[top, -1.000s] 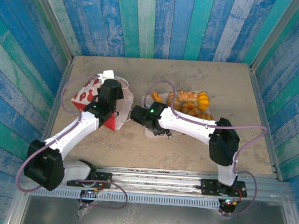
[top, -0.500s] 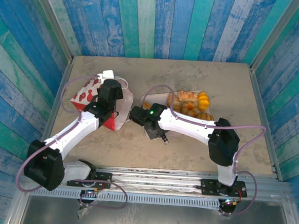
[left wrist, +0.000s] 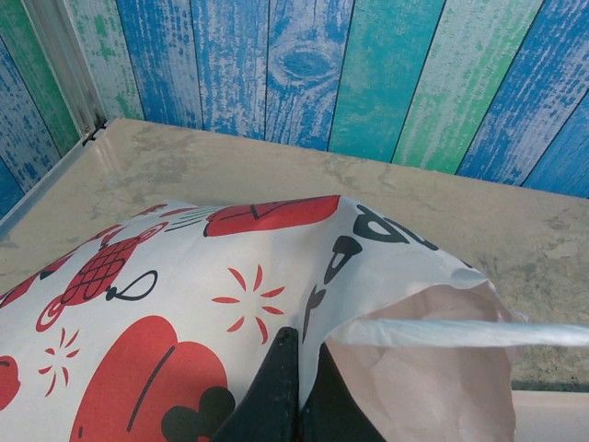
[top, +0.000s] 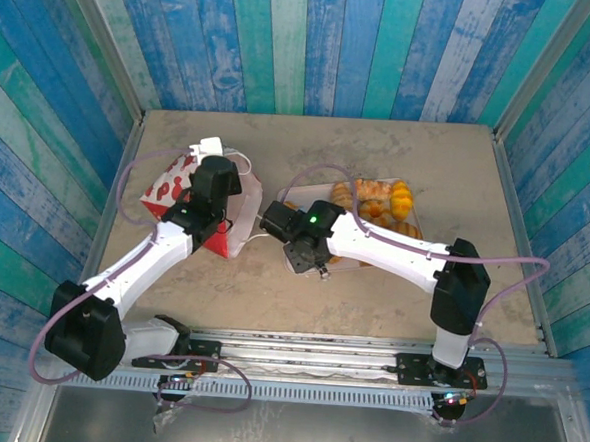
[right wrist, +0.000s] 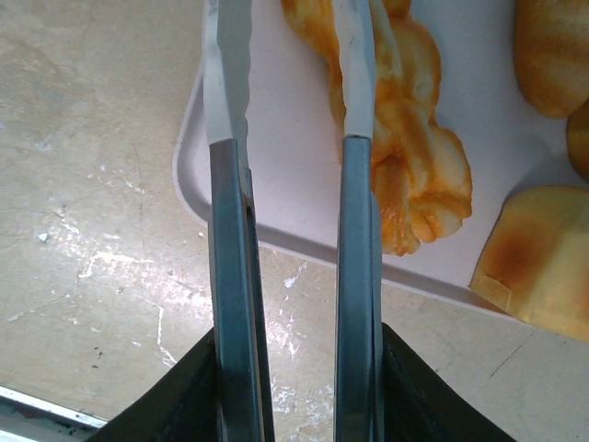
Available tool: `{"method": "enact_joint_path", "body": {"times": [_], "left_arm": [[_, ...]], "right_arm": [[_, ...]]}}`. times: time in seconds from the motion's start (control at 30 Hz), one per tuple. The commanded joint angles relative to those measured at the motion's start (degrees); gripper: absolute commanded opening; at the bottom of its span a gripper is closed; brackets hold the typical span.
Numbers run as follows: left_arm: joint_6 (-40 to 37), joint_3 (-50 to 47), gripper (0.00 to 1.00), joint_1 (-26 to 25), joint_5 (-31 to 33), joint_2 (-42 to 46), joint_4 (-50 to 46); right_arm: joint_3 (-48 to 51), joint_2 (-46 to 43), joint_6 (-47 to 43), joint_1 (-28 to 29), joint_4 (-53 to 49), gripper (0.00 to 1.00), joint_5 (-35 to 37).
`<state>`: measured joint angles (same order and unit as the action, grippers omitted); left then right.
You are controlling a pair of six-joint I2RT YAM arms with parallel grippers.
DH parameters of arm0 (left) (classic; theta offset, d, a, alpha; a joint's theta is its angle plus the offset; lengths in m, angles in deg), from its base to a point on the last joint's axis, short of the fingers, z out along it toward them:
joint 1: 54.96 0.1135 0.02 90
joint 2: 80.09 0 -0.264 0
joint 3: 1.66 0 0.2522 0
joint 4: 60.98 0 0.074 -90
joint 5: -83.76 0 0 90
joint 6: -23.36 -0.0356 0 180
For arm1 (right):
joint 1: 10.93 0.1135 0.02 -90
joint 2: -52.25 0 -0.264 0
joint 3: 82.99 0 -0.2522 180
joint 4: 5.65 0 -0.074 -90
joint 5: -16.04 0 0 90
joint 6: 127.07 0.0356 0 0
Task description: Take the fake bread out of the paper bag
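Right arm [top: 383,248] has shifted slightly; the right gripper [right wrist: 290,55] gapes empty over tray [right wrist: 294,193] edge and beige tabletop [right wrist: 92,230]. Left gripper [left wrist: 293,387] pinches the paper bag [left wrist: 184,304]; blue-green plank walls [left wrist: 368,83] beyond.

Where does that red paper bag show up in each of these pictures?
Top view: paper bag left of centre.
Left wrist view: it spans the lower half, mouth at right.
Right wrist view: aimed at the tray.
Shared landmark: the tan table.

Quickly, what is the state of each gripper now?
Left gripper: closed on the paper bag edge.
Right gripper: open, holding nothing.
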<state>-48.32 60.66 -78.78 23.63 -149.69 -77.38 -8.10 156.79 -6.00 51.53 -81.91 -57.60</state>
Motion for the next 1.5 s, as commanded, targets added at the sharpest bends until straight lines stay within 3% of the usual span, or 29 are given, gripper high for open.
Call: {"method": "enact_joint_path", "body": {"times": [0.0,0.37,0.7,1.47], "left_arm": [[0.81,-0.02,0.03,0.35,0.10,2.78,0.39],[1.32,-0.85,0.03,0.35,0.11,3.51,0.12],[1.63,-1.05,0.03,0.43,-0.07,3.44,0.43],[1.54,-0.74,0.03,0.40,-0.34,2.11,0.82]], "right_arm": [[0.03,-2.85,-0.88,-0.18,-0.05,0.39,0.25],[3.67,-2.69,-2.21,-2.77,6.47,0.29,-8.00],[6.39,-0.69,-2.76,-5.06,9.15,0.28,-11.08],[8.48,-0.38,-1.64,-11.18,12.31,0.27,-7.67]]}}
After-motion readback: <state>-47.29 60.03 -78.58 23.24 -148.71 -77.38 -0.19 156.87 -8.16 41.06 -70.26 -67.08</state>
